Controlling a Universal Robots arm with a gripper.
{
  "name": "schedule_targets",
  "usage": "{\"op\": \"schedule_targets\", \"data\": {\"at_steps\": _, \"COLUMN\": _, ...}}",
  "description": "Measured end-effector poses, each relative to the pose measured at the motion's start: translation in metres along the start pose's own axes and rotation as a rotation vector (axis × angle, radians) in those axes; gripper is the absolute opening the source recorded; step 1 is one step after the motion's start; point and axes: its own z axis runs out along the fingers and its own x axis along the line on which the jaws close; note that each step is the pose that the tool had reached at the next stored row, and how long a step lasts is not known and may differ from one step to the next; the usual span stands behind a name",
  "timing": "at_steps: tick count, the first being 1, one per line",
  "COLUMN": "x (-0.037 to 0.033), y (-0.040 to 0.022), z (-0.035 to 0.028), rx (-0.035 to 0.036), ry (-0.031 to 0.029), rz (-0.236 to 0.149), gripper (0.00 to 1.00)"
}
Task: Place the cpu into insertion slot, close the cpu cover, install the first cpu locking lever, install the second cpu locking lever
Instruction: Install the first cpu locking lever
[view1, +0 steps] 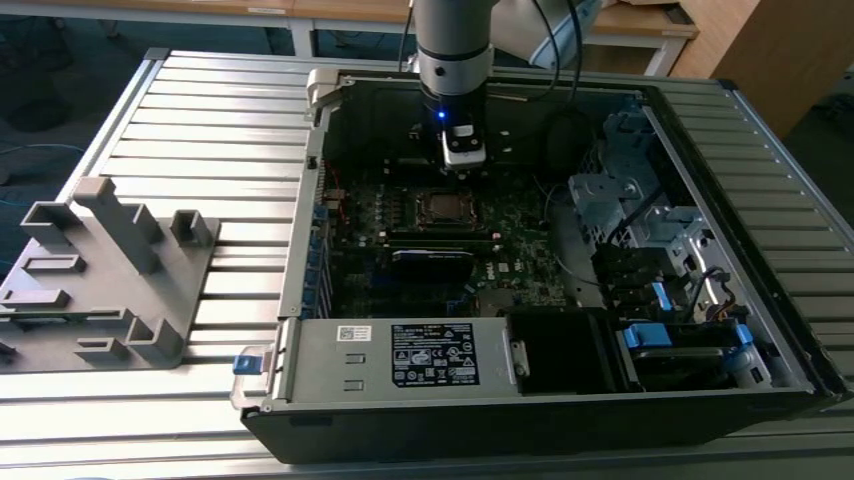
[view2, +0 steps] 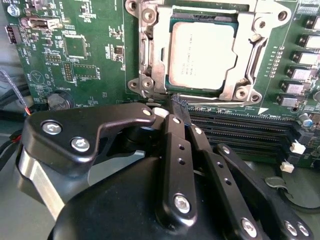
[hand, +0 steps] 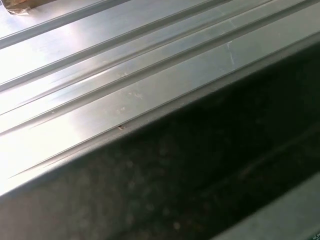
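Observation:
The cpu, a square with a dull silver top, lies flat in the insertion slot on the green motherboard. The cpu cover, a silver frame, lies down over the chip's edges, and the slot itself is mostly hidden under both. A thin metal lever runs along the socket edge nearest me. My gripper is shut, its black fingers pressed together, with the tips at that edge by the lever's end. I cannot tell whether they touch it. In the exterior view the gripper hangs just beyond the socket.
Long black memory slots lie beside the socket, under my fingers. The open case wall rises around the board, with drive cages on the exterior view's right and a power supply in front. A grey fixture stands on the ribbed table.

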Motion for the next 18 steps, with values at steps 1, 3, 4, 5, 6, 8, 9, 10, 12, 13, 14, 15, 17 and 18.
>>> {"op": "schedule_targets", "data": {"at_steps": 1, "x": 0.0, "y": 0.0, "z": 0.0, "rx": 0.0002, "ry": 0.0, "rz": 0.0, "gripper": 0.11}}
{"op": "schedule_targets", "data": {"at_steps": 3, "x": 0.0, "y": 0.0, "z": 0.0, "rx": 0.0005, "ry": -0.0001, "rz": 0.0, "gripper": 0.11}}
{"op": "schedule_targets", "data": {"at_steps": 4, "x": 0.0, "y": 0.0, "z": 0.0, "rx": 0.0007, "ry": -0.0001, "rz": 0.0, "gripper": 0.11}}
{"op": "schedule_targets", "data": {"at_steps": 5, "x": -0.0004, "y": 0.0003, "z": -0.0031, "rx": 0.0004, "ry": -0.0001, "rz": 0.0, "gripper": 0.11}}
{"op": "schedule_targets", "data": {"at_steps": 6, "x": -0.0004, "y": 0.0004, "z": -0.0037, "rx": 0.0004, "ry": -0.0001, "rz": 0.0, "gripper": 0.11}}
{"op": "schedule_targets", "data": {"at_steps": 8, "x": -0.0005, "y": 0.0004, "z": -0.0042, "rx": -0.0019, "ry": 0.0011, "rz": 0.0, "gripper": 0.11}}
{"op": "schedule_targets", "data": {"at_steps": 9, "x": -0.0005, "y": 0.0004, "z": -0.0044, "rx": -0.0053, "ry": 0.0027, "rz": 0.001, "gripper": 0.11}}
{"op": "schedule_targets", "data": {"at_steps": 10, "x": -0.0004, "y": 0.0004, "z": -0.0044, "rx": -0.0098, "ry": 0.005, "rz": 0.001, "gripper": 0.11}}
{"op": "schedule_targets", "data": {"at_steps": 12, "x": 0.0, "y": 0.0002, "z": -0.0045, "rx": -0.0144, "ry": 0.0074, "rz": 0.002, "gripper": 0.11}}
{"op": "schedule_targets", "data": {"at_steps": 13, "x": 0.0004, "y": 0.0, "z": -0.0045, "rx": -0.0169, "ry": 0.0086, "rz": 0.003, "gripper": 0.11}}
{"op": "schedule_targets", "data": {"at_steps": 14, "x": 0.001, "y": -0.0003, "z": -0.0046, "rx": -0.0196, "ry": 0.01, "rz": 0.003, "gripper": 0.11}}
{"op": "schedule_targets", "data": {"at_steps": 15, "x": 0.0016, "y": -0.0006, "z": -0.0047, "rx": -0.0225, "ry": 0.0114, "rz": 0.004, "gripper": 0.11}}
{"op": "schedule_targets", "data": {"at_steps": 17, "x": 0.0029, "y": -0.0013, "z": -0.0049, "rx": -0.0271, "ry": 0.0134, "rz": 0.004, "gripper": 0.11}}
{"op": "schedule_targets", "data": {"at_steps": 18, "x": 0.0033, "y": -0.0015, "z": -0.005, "rx": -0.0278, "ry": 0.0139, "rz": 0.004, "gripper": 0.11}}
